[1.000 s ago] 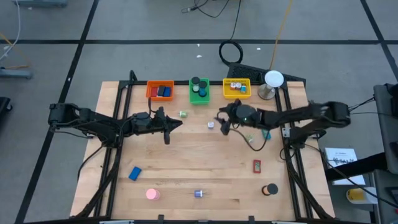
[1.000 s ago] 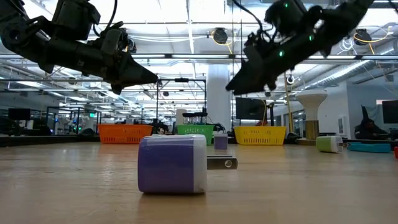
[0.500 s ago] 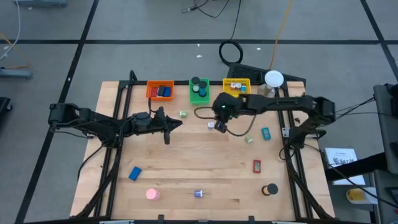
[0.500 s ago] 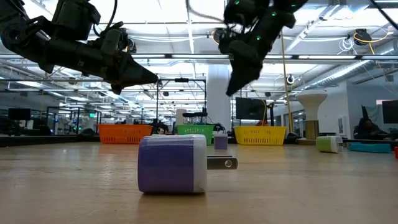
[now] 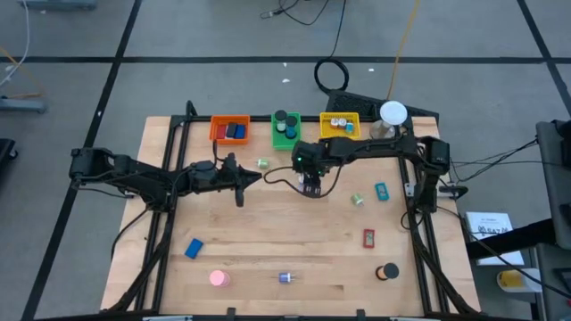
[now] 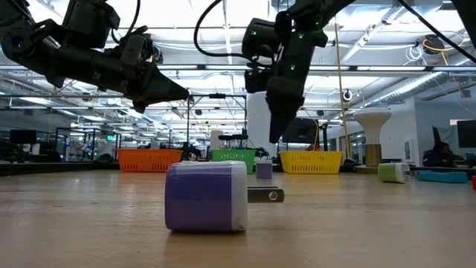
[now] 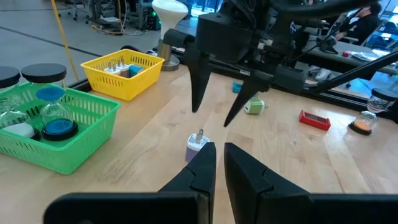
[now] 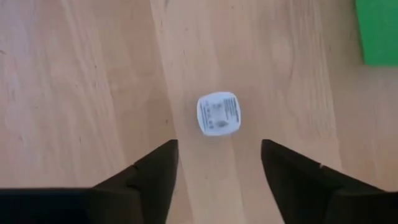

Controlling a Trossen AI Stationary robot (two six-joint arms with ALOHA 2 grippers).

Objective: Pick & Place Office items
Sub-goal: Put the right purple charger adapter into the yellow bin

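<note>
Near the middle of the table, just in front of the green bin, a small white plug block (image 8: 218, 114) stands on the bare wood, its prongs pointing up in the left wrist view. It looks like a hard, light plastic cube with smooth, rounded sides, so it should neither crush nor bend, but it could squirt out of a shallow pinch. Its two flat opposite faces, low on the body and clear of the prongs, seem the place to take hold.

Directly above it hangs the right gripper (image 8: 218, 163), fingers spread wide to either side of the block and pointing down, holding nothing. The left gripper (image 7: 219, 163) hovers a little way off over the wood, its fingers drawn nearly together and empty.

Along the far edge stand three bins. The green bin (image 5: 285, 134) holds black-capped round pieces and a blue one. The orange bin (image 5: 229, 130) holds red and blue blocks. The yellow bin (image 5: 340, 127) holds small pale pieces and something blue. Other items lie scattered nearer the front: a blue block (image 5: 193, 248), a pink round piece (image 5: 218, 278), a red piece (image 5: 368, 237).
</note>
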